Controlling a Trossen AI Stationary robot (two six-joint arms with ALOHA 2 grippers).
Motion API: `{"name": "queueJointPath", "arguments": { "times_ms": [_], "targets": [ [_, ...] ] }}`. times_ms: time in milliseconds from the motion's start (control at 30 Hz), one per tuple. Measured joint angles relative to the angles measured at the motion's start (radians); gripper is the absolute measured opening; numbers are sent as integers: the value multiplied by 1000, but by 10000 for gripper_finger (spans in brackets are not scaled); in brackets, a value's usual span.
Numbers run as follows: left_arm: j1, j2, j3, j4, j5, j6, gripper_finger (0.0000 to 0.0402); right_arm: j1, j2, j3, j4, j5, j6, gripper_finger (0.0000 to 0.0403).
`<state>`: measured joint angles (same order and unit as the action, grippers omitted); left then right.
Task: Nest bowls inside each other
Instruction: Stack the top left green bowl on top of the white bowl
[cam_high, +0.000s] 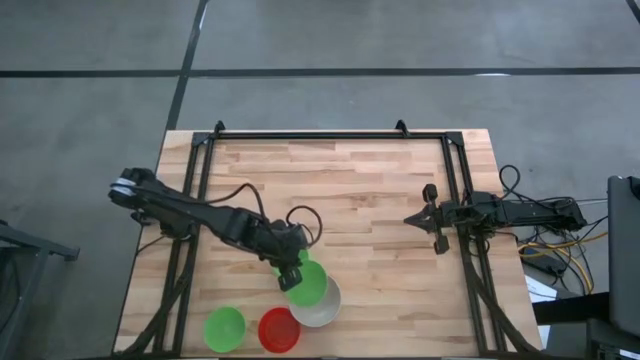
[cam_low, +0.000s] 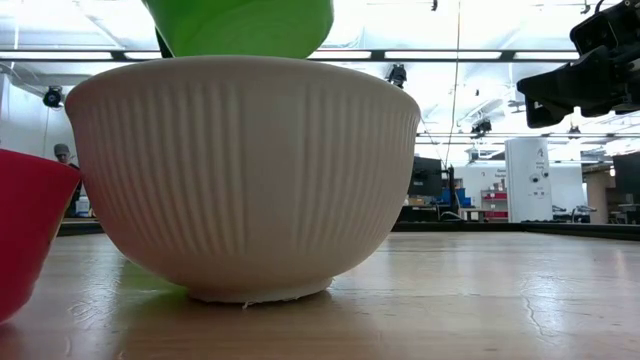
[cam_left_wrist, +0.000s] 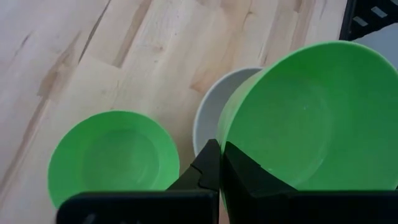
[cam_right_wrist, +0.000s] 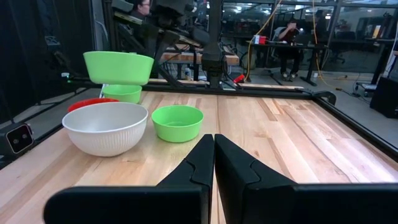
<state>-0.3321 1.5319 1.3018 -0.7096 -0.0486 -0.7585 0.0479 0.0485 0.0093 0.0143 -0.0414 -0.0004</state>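
My left gripper (cam_high: 292, 270) is shut on a green bowl (cam_right_wrist: 118, 67), which hangs over the white bowl (cam_right_wrist: 106, 127) with a gap between them. The white bowl stands on its base near the table's front edge. A second green bowl (cam_right_wrist: 177, 122) stands just beyond it, largely hidden under my left gripper in the high view. A third green bowl (cam_high: 224, 328) and a red bowl (cam_high: 279, 330) stand to the white bowl's left. My right gripper (cam_high: 432, 218) is shut with nothing in it at the table's right side. My left gripper pinches the green bowl's rim (cam_left_wrist: 229, 127) between its two fingers, one inside the wall and one outside. The fingers slant down from the table's left. The bowl is lifted clear, open side up and about level, above the white bowl (cam_left_wrist: 208, 115).
A black frame (cam_high: 330, 135) runs along the table's far edge and down both sides. Bare wood lies in the table's middle and far half. The room beyond holds desks and people.
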Motion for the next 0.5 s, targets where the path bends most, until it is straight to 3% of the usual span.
{"name": "queueJointPath", "arguments": {
  "times_ms": [500],
  "targets": [
    [-11, 77, 0, 56, 9, -15, 3, 0, 0, 0, 0, 0, 0, 9]
  ]
}}
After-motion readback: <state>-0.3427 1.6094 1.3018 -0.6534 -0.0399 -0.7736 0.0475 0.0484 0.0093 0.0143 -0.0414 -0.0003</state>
